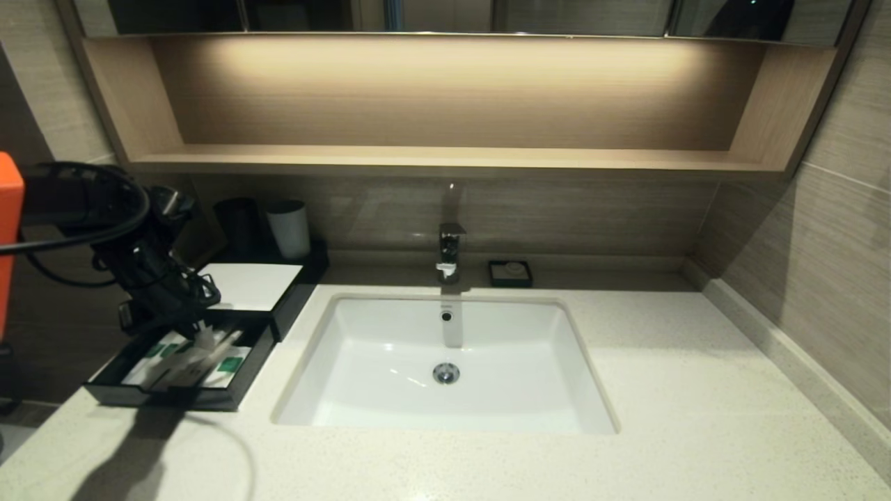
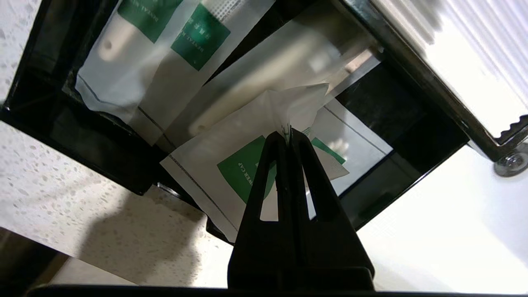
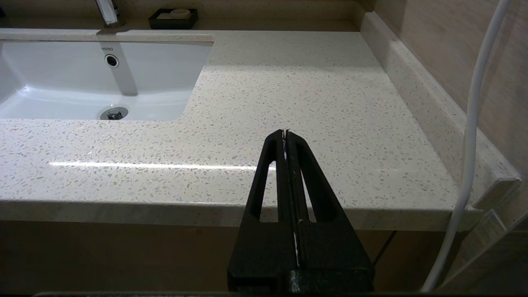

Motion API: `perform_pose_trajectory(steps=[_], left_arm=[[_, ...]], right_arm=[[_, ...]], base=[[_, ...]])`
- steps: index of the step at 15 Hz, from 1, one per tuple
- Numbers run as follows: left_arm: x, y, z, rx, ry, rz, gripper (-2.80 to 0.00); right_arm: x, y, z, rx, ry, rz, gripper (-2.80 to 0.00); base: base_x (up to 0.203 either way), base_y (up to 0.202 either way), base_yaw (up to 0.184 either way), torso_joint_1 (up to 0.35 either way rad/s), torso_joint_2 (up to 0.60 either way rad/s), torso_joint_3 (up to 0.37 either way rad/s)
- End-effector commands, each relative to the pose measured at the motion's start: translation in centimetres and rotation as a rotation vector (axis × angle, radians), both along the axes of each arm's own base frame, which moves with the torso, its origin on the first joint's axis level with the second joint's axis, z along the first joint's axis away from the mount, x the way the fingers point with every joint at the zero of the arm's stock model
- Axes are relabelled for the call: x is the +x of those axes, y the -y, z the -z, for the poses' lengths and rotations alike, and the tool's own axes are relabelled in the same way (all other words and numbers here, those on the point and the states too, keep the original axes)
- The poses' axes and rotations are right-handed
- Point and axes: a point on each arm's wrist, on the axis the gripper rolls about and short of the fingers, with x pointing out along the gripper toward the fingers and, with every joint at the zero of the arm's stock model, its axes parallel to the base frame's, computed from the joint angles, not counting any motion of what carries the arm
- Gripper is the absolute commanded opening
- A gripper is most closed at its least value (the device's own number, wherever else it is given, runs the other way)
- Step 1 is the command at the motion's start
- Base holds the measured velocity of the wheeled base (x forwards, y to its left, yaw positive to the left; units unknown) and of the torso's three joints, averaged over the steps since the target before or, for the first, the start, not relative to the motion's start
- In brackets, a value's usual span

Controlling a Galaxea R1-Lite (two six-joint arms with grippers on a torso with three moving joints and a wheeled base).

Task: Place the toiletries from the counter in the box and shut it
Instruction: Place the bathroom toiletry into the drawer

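The short sachet (image 2: 231,165) hangs pinched in the left gripper (image 2: 287,134) over the open drawer (image 1: 111,376) of the box (image 1: 254,285). Several long sachets (image 2: 165,53) lie inside the drawer. The right gripper (image 3: 286,133) is closed on nothing, off the counter (image 3: 309,103).

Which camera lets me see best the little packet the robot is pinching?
The left wrist view: the short packet fills it, its corner pinched in the left pincer. The head view shows it small in the drawer. The right wrist view misses it.
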Motion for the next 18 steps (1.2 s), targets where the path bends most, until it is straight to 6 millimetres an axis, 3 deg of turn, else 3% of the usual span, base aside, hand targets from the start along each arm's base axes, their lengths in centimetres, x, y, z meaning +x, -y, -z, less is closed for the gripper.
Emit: perform_pose_trajectory(steps=[1,9,18], left_arm=[[0.0,-0.1,0.0,0.01,-0.005,0.03,-2.8],[0.6,0.0,0.3,0.024,-0.001,0.079,-2.8],[1.0,1.5,0.8,0.029,-0.017,0.147,-2.8]], right_arm=[[0.0,0.0,0.0,0.0,-0.002,0.0,-2.8],[0.0,0.0,0.1,0.0,-0.003,0.0,-2.8],[0.0,0.0,0.1,0.0,-0.003,0.0,-2.8]], base=[[0.0,0.0,0.0,0.0,0.0,0.0],[0.0,0.0,0.0,0.0,0.0,0.0],[0.0,0.0,0.0,0.0,0.0,0.0]])
